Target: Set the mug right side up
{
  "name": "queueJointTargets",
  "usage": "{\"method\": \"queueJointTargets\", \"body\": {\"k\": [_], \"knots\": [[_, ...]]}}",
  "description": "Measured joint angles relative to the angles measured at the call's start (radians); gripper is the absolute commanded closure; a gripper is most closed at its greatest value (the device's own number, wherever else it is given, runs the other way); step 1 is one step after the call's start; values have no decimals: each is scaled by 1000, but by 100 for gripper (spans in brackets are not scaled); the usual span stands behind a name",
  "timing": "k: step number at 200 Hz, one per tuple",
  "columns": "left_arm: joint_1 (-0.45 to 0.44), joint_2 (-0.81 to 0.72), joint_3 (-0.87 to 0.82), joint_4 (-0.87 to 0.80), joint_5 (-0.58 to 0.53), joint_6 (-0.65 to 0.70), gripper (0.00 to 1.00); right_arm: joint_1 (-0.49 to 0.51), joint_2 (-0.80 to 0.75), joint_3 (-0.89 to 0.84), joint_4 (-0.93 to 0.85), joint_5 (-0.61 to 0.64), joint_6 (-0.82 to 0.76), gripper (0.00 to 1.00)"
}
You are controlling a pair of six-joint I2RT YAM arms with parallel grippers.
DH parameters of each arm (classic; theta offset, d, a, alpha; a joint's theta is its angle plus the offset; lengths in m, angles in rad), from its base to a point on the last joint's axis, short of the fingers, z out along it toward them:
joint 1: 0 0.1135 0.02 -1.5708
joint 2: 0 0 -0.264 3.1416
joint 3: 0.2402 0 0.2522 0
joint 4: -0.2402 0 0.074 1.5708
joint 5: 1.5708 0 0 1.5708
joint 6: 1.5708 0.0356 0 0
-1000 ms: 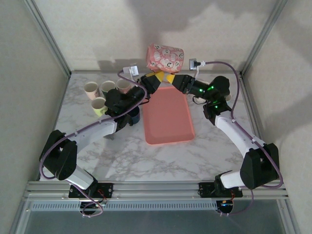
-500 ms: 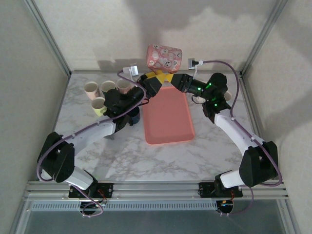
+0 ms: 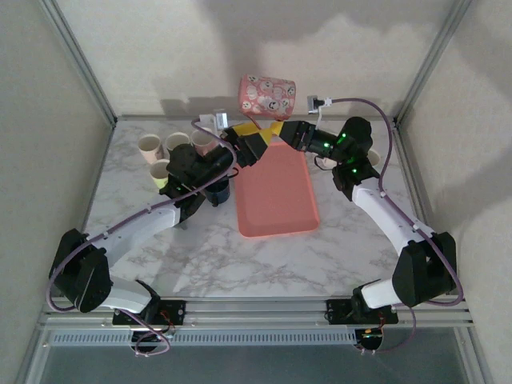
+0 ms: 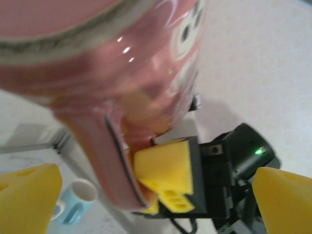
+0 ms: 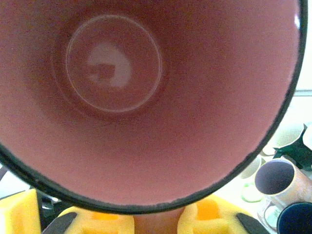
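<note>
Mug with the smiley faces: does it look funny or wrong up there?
The mug hangs in the air, tipped sideways, pinched by the right hand; the left hand is open beside it. Nothing spilled or broken.

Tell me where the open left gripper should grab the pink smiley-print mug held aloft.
Grip the pink smiley-print mug across its body near the base, coming from the left. The right gripper is shut on the handle underneath and the mouth faces that arm, so the closed end looks free.

The pink ceramic mug [image 3: 266, 94], upper centre, bears white cartoon faces and a dark rim; mid-frame, the rectangular plastic tray [image 3: 276, 200] is salmon, the marble-look tabletop [image 3: 240, 256] white with grey veins.
</note>
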Motion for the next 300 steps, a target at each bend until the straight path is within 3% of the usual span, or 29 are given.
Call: {"method": "queueJointTargets", "body": {"k": [32,94,146,229,300], "knots": [[0,-40,-6,-138,-13,79,0,0,0,11,-79,0,-54,100],[0,-153,-34,-362,-63,242,0,0,-43,108,-489,39,-322,100],[0,-187,-39,-536,-88,377,1,-1,-109,170,-811,141,-541,100],[0,-191,-58,-681,-165,470,0,-18,-150,233,-1316,534,-768,100],[0,-180,-85,-696,-194,473,1,-18,-150,233,-1538,852,-830,100]]}}
